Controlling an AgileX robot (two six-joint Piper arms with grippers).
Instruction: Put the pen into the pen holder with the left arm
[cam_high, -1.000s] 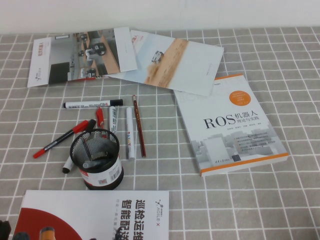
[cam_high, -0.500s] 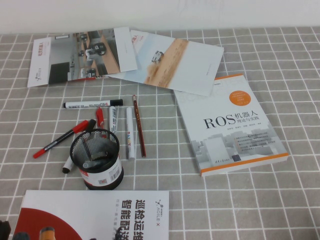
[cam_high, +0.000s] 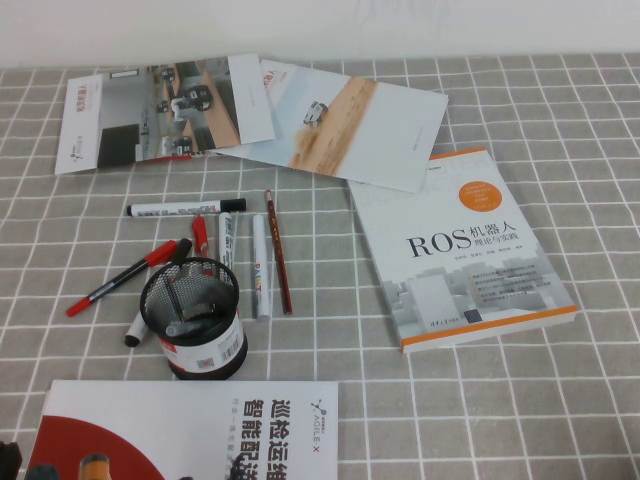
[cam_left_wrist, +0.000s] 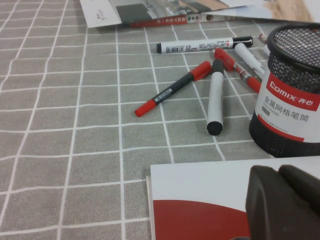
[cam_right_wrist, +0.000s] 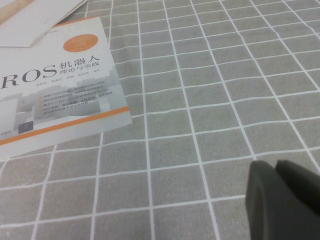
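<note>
The black mesh pen holder (cam_high: 193, 318) stands left of centre, a grey object lying inside it; it also shows in the left wrist view (cam_left_wrist: 290, 105). The slim silver-grey pen (cam_high: 260, 266) lies flat just right of the holder, beside a brown-red pencil (cam_high: 278, 252). My left gripper (cam_left_wrist: 278, 171) is shut and empty, low over a red-and-white booklet (cam_left_wrist: 200, 200) in front of the holder. My right gripper (cam_right_wrist: 275, 165) is shut and empty over bare cloth, right of the ROS book (cam_right_wrist: 55, 100).
A white marker with black cap (cam_high: 185, 209), a black pen with red cap (cam_high: 128, 278), a grey marker (cam_high: 228, 240) and other pens lie around the holder. The ROS book (cam_high: 460, 250) lies on the right, brochures (cam_high: 250, 115) at the back, and the booklet (cam_high: 190, 430) at the front.
</note>
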